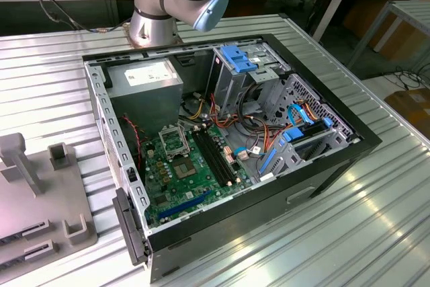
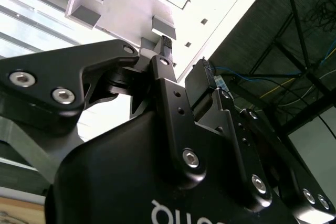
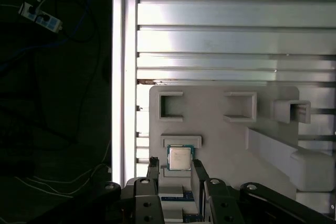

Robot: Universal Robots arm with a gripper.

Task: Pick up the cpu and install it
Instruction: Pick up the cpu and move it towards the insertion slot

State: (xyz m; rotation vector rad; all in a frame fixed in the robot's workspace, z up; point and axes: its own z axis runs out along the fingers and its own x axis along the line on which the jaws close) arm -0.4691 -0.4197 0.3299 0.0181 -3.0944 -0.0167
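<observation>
The small, flat, silver-topped square cpu is seated in a shallow pocket of the grey moulded plastic tray on the ribbed aluminium counter, so it is kept square for pickup. The jaws are part open above it, apparently not yet pinching.
</observation>
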